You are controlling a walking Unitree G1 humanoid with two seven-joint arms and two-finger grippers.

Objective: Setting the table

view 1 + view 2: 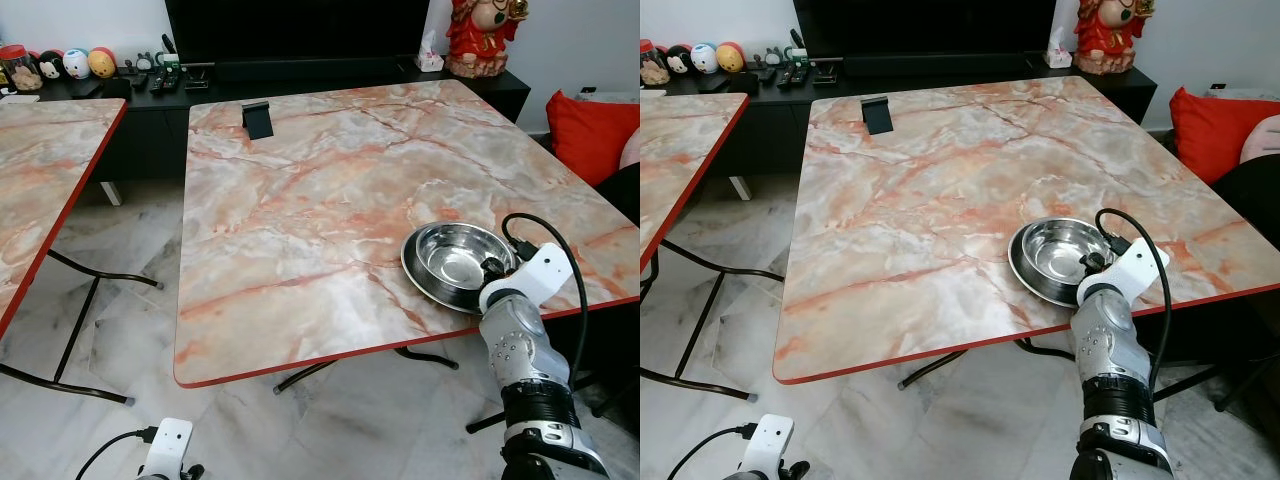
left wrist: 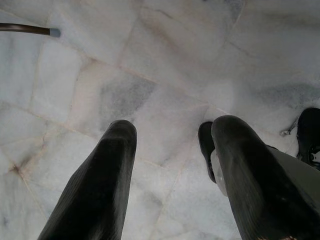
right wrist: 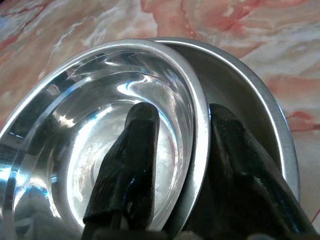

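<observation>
First bowls reach the marble worktop (image 1: 300, 210) as I begin setting the table.

My left pincer (image 2: 170, 165) hangs released over the floor (image 2: 150, 65); my right pincer (image 3: 175, 165) is clamped on the rim of a steel bowl (image 3: 100, 125) tilted inside a second bowl (image 3: 260, 105), at the worktop's near right edge. I judge the job barely begun, with no other place laid. Farther off stand a black stand (image 1: 257, 118), a second table (image 1: 40, 170), a red cushion (image 1: 590, 135) and a cluttered cabinet (image 1: 110, 85); nothing blocks me.
</observation>
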